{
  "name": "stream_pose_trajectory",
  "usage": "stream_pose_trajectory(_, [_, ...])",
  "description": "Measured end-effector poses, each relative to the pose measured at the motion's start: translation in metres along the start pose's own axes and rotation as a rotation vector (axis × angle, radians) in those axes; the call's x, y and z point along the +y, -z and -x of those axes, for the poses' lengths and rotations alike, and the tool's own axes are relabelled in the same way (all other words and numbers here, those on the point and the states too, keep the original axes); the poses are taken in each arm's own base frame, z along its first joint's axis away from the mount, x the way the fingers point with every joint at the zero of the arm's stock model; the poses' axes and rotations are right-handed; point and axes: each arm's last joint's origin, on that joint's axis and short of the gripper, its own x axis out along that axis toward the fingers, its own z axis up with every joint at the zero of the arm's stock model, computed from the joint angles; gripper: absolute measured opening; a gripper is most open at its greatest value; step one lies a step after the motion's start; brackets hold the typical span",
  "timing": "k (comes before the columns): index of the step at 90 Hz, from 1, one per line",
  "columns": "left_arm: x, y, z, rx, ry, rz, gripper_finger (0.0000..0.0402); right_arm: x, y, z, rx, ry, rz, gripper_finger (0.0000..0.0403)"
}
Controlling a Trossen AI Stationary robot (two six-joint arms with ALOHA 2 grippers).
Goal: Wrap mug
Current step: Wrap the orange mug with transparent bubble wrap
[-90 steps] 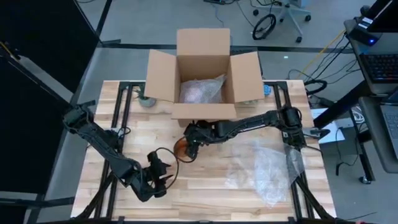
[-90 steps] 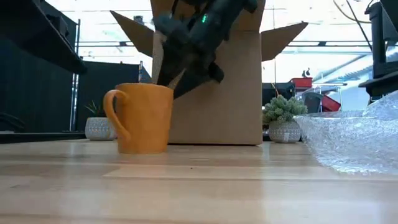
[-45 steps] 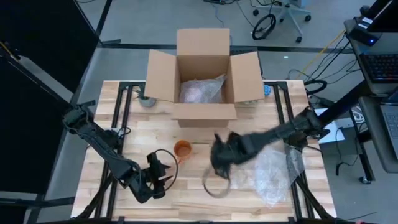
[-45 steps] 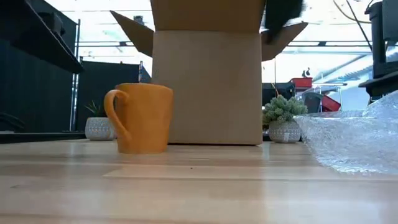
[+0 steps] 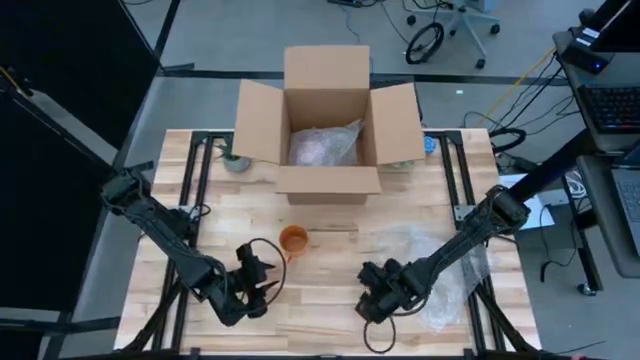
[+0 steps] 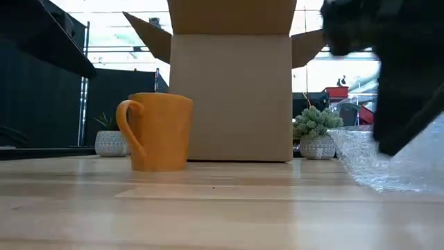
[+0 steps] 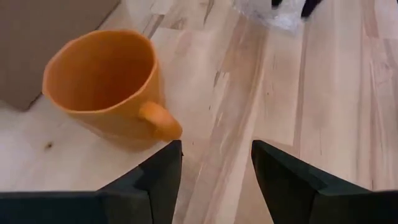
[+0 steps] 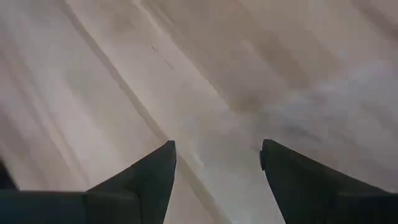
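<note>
Orange mug (image 5: 293, 239) upright, bare, mid-table before cardboard box (image 5: 329, 120); wrapping not yet begun. Bubble wrap (image 5: 440, 270) lies well apart on right side. Right gripper (image 5: 377, 302) low at wrap's near edge, fingers spread, empty. Left gripper (image 5: 256, 284) waits near mug, fingers apart, empty.

The mug (image 5: 293, 239) is orange, upright and empty, standing free on the desk (image 5: 330, 300) just in front of the cardboard box (image 5: 327, 110). The bubble wrap (image 5: 430, 265), a clear crumpled sheet, lies flat on the desk, well apart from the mug.
</note>
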Motion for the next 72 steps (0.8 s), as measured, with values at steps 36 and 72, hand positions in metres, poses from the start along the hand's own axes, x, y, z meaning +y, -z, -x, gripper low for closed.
stream_pose_trajectory(36, [-0.022,-0.034,0.016,-0.021,0.168,-0.126,0.0182,0.044,-0.036,-0.039,-0.204,-0.479,0.234,0.0222])
stream_pose_trajectory(72, [-0.028,-0.091,0.017,-0.231,0.252,-0.19,0.0182,0.062,-0.042,0.09,-0.196,-0.489,0.481,0.0222])
